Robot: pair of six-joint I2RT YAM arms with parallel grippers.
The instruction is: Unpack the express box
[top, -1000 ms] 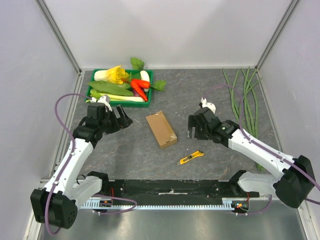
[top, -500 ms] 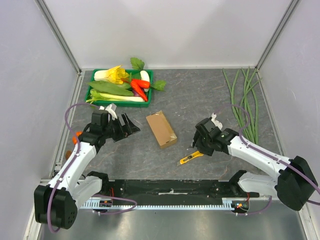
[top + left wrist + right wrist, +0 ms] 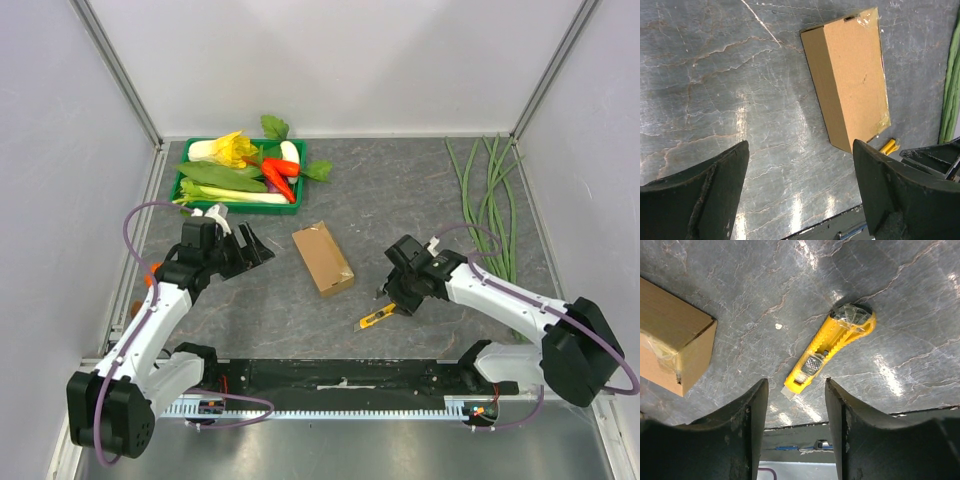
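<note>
The express box [image 3: 323, 257] is a closed, taped brown carton lying flat in the middle of the table. It also shows in the left wrist view [image 3: 852, 75] and at the left edge of the right wrist view [image 3: 671, 337]. A yellow utility knife [image 3: 383, 316] lies on the table to the right of and nearer than the box. In the right wrist view the knife [image 3: 827, 352] has a short blade out. My right gripper [image 3: 392, 298] is open and empty, just above the knife. My left gripper [image 3: 257, 248] is open and empty, left of the box.
A green tray [image 3: 240, 186] of vegetables stands at the back left. Long green beans [image 3: 490, 195] lie along the right side. The black rail [image 3: 340, 375] with the arm bases runs along the near edge.
My right gripper has come forward and down from beside the box to just above the knife. My left gripper has shifted a little nearer and toward the box. The box and knife have not moved.
</note>
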